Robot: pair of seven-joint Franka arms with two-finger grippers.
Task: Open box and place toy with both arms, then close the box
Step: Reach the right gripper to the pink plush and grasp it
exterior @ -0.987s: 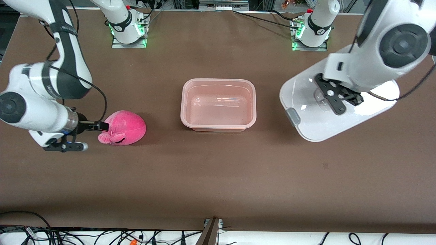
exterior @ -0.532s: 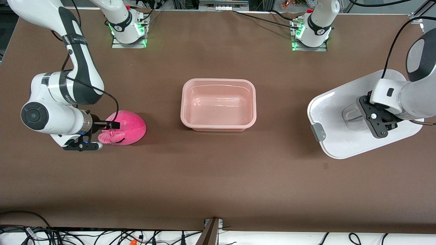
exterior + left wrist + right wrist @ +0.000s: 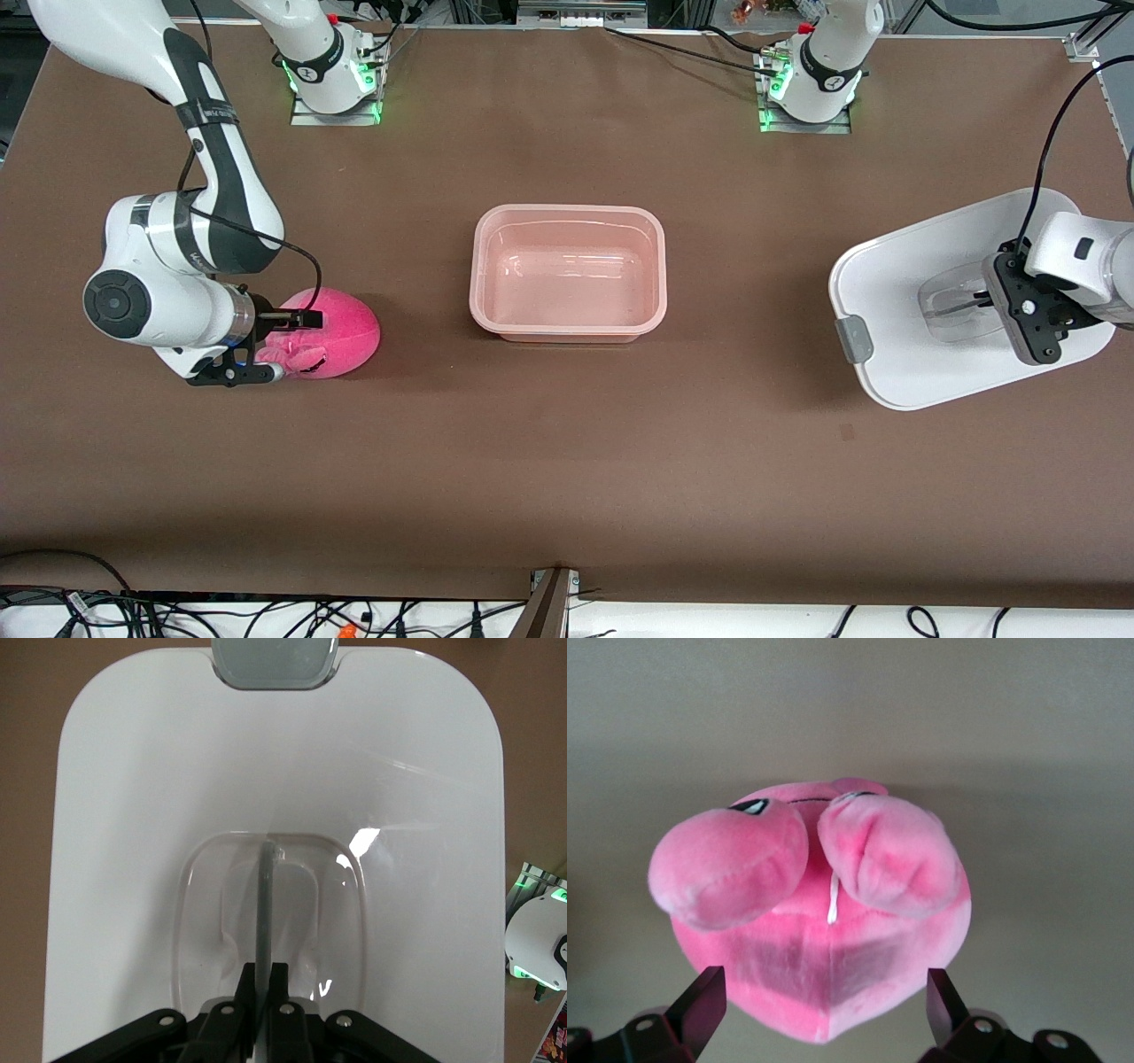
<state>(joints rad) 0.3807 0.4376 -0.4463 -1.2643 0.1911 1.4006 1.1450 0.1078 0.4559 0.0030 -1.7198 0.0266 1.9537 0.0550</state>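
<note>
On the brown counter (image 3: 567,461), the pink toy (image 3: 341,330) lies at about nine o'clock from the lidless box (image 3: 568,271). The right pincer (image 3: 282,344) stands spread wide, coming down above the toy, not yet squeezing it. At three o'clock from the box, the left pincer (image 3: 990,299) is clamped on the clear handle (image 3: 266,930) of the white lid (image 3: 921,354).

Right arm: reaches from its base down to the counter's right-arm end, wrist pointing nearly straight down. Right pincer (image 3: 283,346): still above the toy, fingers (image 3: 700,1010) spread wide.

Left arm: stretched to its own end of the counter. Left pincer (image 3: 997,297): clamped tight on the lid (image 3: 921,354) handle (image 3: 264,904).
</note>
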